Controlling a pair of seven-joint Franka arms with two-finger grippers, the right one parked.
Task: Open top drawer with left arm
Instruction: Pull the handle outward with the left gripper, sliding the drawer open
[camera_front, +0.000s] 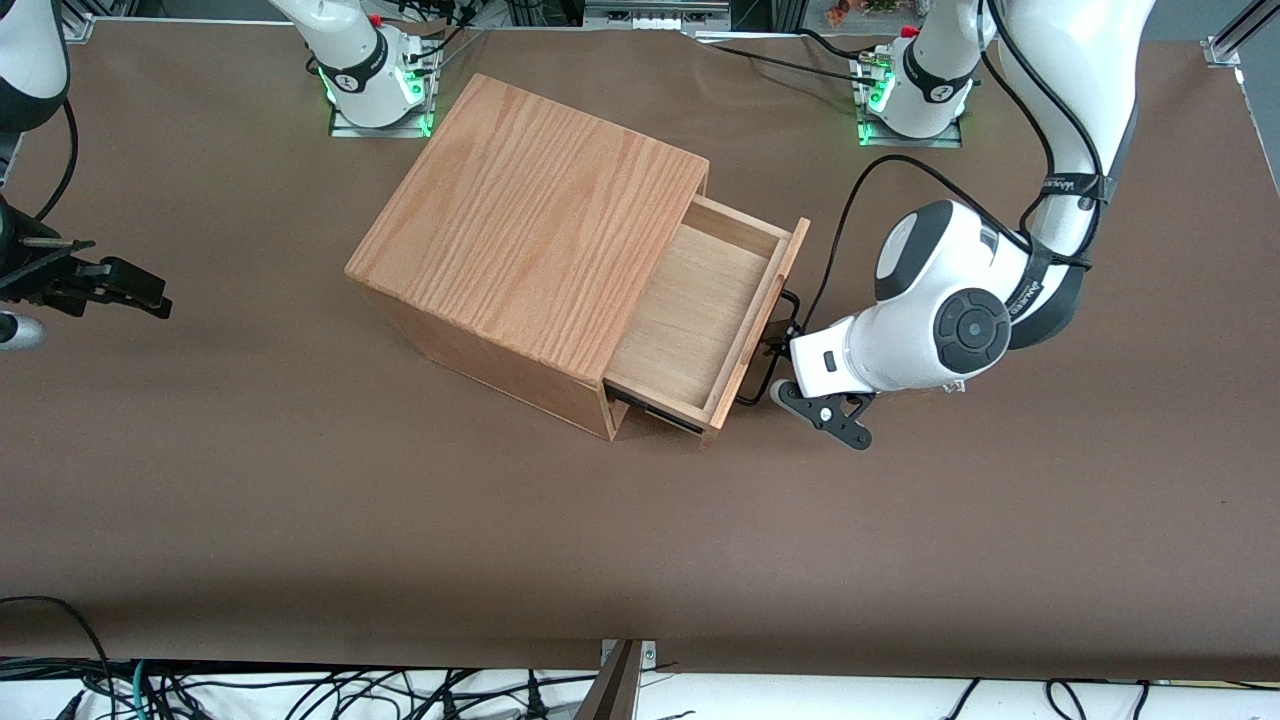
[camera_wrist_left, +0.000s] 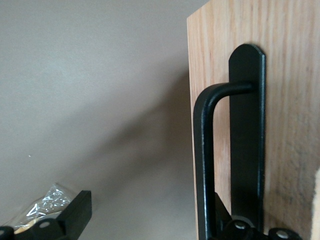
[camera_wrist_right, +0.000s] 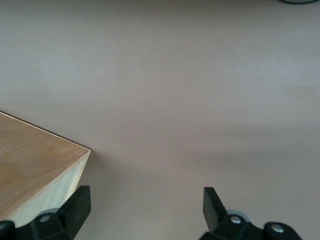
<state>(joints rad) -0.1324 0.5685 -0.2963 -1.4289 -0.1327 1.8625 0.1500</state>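
Table: brown mat (camera_front: 300, 520) covering the whole work surface, with a strip of cables along its edge nearest the front camera.
Cabinet: oak-grain box (camera_front: 530, 215) standing on the mat, turned at an angle, its drawer front facing the working arm's end of the table.
Top drawer: light-wood drawer (camera_front: 690, 310) pulled well out of the cabinet, its pale smooth bottom exposed and nothing lying in it; its front panel stands clear of the cabinet box.
Handle: thin black U-shaped bar (camera_front: 778, 345) on the drawer's front panel; the left wrist view shows its curved end (camera_wrist_left: 210, 100) meeting a rounded black mounting plate (camera_wrist_left: 246, 125) on the wood.
Left arm: white arm (camera_front: 950, 300) bent low in front of the drawer, its wrist block just beside the front panel and a black cable looping from the wrist up along the arm.
Gripper: black two-finger gripper (camera_front: 775, 345) at the handle, right against the drawer front; in the wrist view one finger (camera_wrist_left: 75, 212) sits out to the side of the bar over the mat, while the other finger's base lies against the drawer front by the mounting plate, so the bar runs between the two with a wide gap to the outer finger. The jaws stand apart and are not clamped on the bar.
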